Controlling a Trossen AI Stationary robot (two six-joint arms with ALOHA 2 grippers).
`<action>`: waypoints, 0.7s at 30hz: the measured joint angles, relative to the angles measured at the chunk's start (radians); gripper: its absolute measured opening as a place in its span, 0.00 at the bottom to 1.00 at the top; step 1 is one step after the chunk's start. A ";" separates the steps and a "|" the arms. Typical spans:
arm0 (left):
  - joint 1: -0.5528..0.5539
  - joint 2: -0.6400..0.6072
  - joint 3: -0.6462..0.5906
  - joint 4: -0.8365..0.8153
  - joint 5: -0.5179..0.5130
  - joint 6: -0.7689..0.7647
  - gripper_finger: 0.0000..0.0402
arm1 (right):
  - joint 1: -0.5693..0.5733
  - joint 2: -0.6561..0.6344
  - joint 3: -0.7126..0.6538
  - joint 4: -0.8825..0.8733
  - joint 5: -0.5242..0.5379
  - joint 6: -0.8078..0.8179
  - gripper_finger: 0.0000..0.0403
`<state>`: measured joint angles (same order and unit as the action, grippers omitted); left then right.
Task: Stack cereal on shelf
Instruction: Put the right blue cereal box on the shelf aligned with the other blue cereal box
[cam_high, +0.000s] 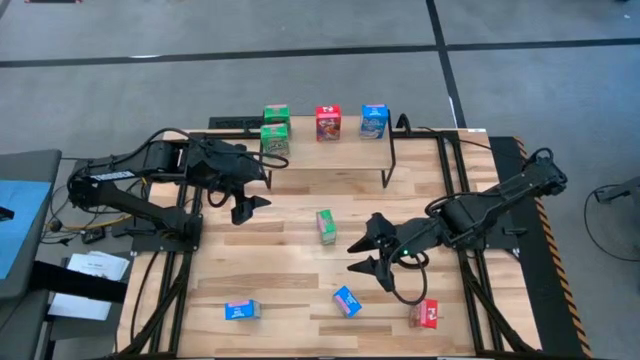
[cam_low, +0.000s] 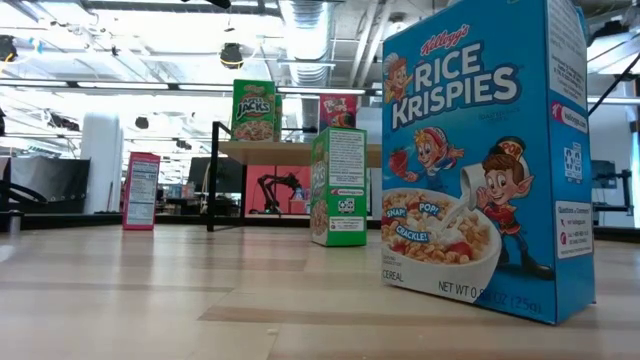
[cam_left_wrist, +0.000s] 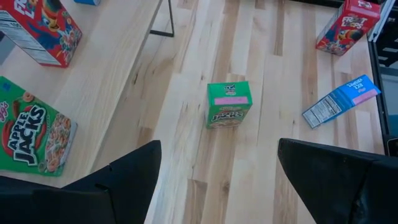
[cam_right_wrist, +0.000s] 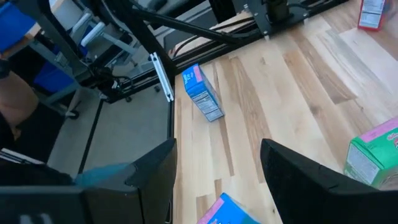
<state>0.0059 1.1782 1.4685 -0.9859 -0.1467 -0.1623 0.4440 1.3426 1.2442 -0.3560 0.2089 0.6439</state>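
Note:
The shelf (cam_high: 340, 152) stands at the table's far side with two green cereal boxes (cam_high: 276, 128), a red one (cam_high: 328, 122) and a blue one (cam_high: 374, 120) on it. On the tabletop a green box (cam_high: 326, 226) stands mid-table. Two blue boxes (cam_high: 241, 311) (cam_high: 347, 301) and a red box (cam_high: 428, 314) sit near the front edge. My left gripper (cam_high: 245, 205) hovers open just in front of the shelf's left end, the green box (cam_left_wrist: 229, 104) ahead of it. My right gripper (cam_high: 366, 256) hangs open right of centre, above the table, empty.
Black frame rails and cables run along both table sides (cam_high: 455, 170). The shelf's thin black legs (cam_high: 392, 160) stand at its ends. In the low view the blue Rice Krispies box (cam_low: 490, 150) fills the near right. Bare wood lies between the shelf and the mid-table green box.

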 joint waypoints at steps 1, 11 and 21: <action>0.000 0.000 0.000 0.000 0.000 0.000 0.78 | 0.000 0.000 0.000 0.000 0.000 -0.003 0.64; 0.000 0.000 0.000 0.000 0.000 0.000 0.78 | 0.007 0.000 0.000 -0.001 0.000 -0.050 0.64; 0.000 0.000 0.000 0.000 0.000 0.000 0.78 | 0.009 0.000 0.000 -0.002 0.000 -0.050 0.64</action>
<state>0.0059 1.1782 1.4689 -0.9859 -0.1467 -0.1619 0.4530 1.3426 1.2442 -0.3578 0.2092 0.5941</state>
